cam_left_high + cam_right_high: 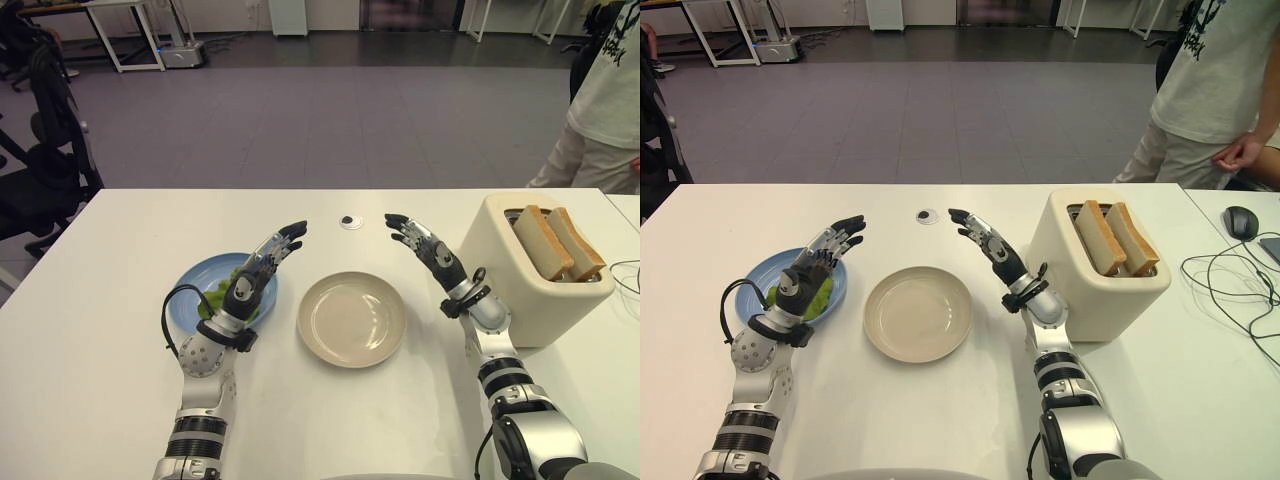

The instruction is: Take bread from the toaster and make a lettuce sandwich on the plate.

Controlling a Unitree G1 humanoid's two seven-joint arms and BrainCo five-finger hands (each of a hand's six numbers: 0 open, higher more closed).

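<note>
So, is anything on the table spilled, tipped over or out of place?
Nothing stands out. The lettuce lies on the blue plate, the beige plate is bare, and both bread slices stand in the toaster.

No legible text or labels.

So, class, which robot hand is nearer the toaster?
Right. The right hand is just beside the toaster, on its left; the left hand is over the blue plate, left of the beige plate.
</note>
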